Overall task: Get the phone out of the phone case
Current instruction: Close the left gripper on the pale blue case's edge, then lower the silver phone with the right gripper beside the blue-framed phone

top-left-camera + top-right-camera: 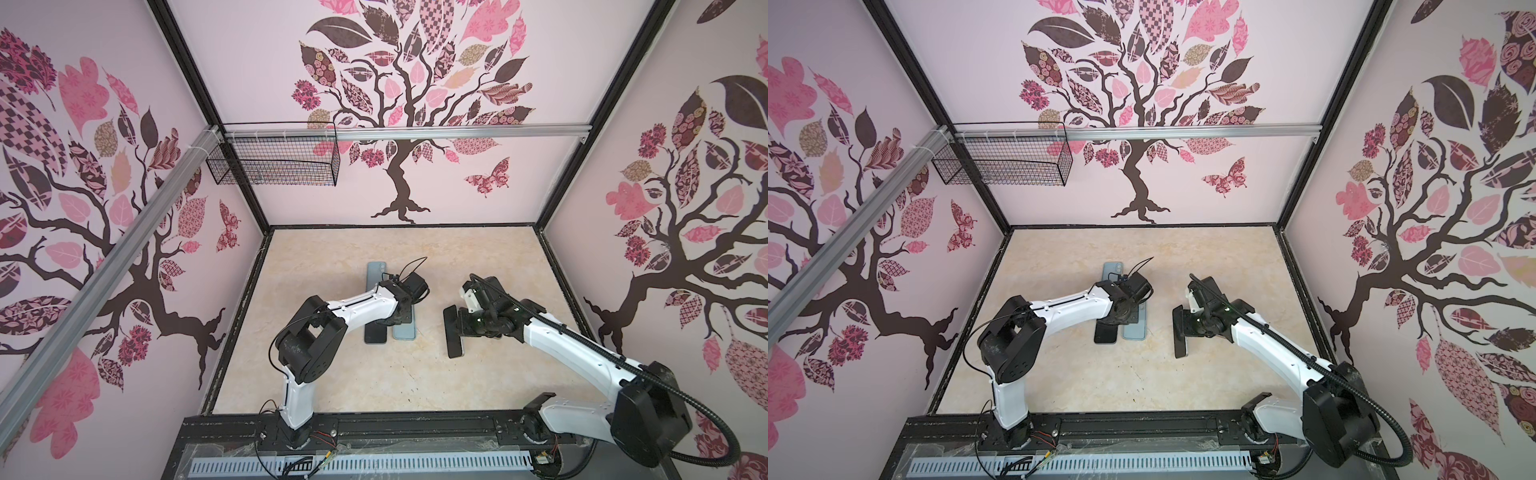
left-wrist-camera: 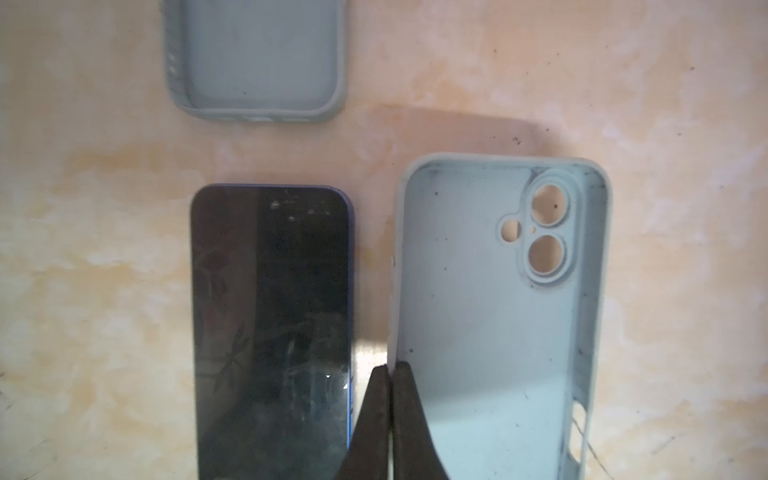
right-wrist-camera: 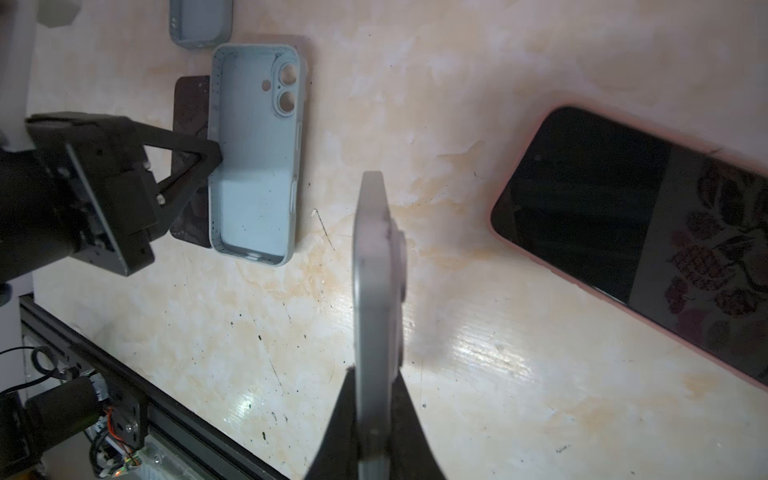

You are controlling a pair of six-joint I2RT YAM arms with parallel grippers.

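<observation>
Pinching the left wall of the pale blue case (image 2: pixel 490 332) between fully closed fingers, the left claw (image 2: pixel 388 368) has hold of thin rim only. That grip seems suited to dragging or lifting the empty case aside, not to carrying weight. The dark phone (image 2: pixel 270 324) is already out: it lies flat, screen up, just left of that case, with a narrow strip of table (image 2: pixel 685 124) between them. A shadow past the case's far end suggests it may be raised a little, though I cannot tell for sure. Farther off lies an empty grey case (image 2: pixel 257 58), open side up. The right claw (image 3: pixel 376 372) is closed on a grey slab (image 3: pixel 374 249) held on edge above the table; seen edge-on, it could be a phone or a case. A pink-cased phone (image 3: pixel 623 216), seen only from the right wrist, lies flat with its case on, so it is likely the next job. Bare table lies between the two claws and toward the near rail (image 1: pixel 415 428). The tight spot is the gap beside the dark phone, where a leftward move of the pale blue case would nudge it.
</observation>
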